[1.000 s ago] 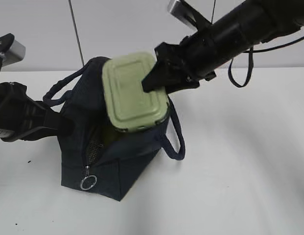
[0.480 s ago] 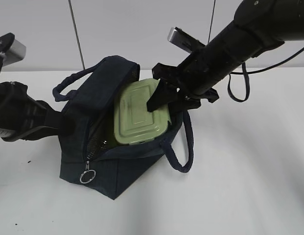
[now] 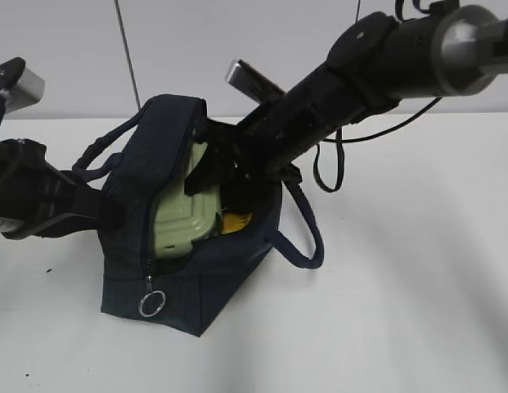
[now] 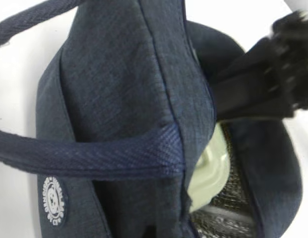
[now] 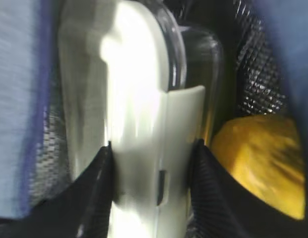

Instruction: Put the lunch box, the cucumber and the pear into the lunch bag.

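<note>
The lunch bag (image 3: 188,246) stands open on the white worktop (image 3: 401,311), its zipper ring pull (image 3: 151,304) hanging at the near corner. The right gripper (image 3: 206,173) reaches down into the bag's mouth, its fingers (image 5: 101,191) closed on the edge of the lunch box (image 3: 182,219), which stands on its side inside the bag with its pale green lid facing the left wall. In the right wrist view the dark fingers pinch the box at the lid clip (image 5: 176,148), and the yellow pear (image 5: 258,158) lies just beside the box against the foil lining (image 5: 255,74). A sliver of that yellow also shows in the exterior view. The left arm (image 3: 41,201) presses against the bag's left side near a handle (image 3: 94,155); its fingers are shut. The left wrist view shows the bag's navy wall, a handle strap (image 4: 89,153) across it and a round white logo (image 4: 53,201).
</note>
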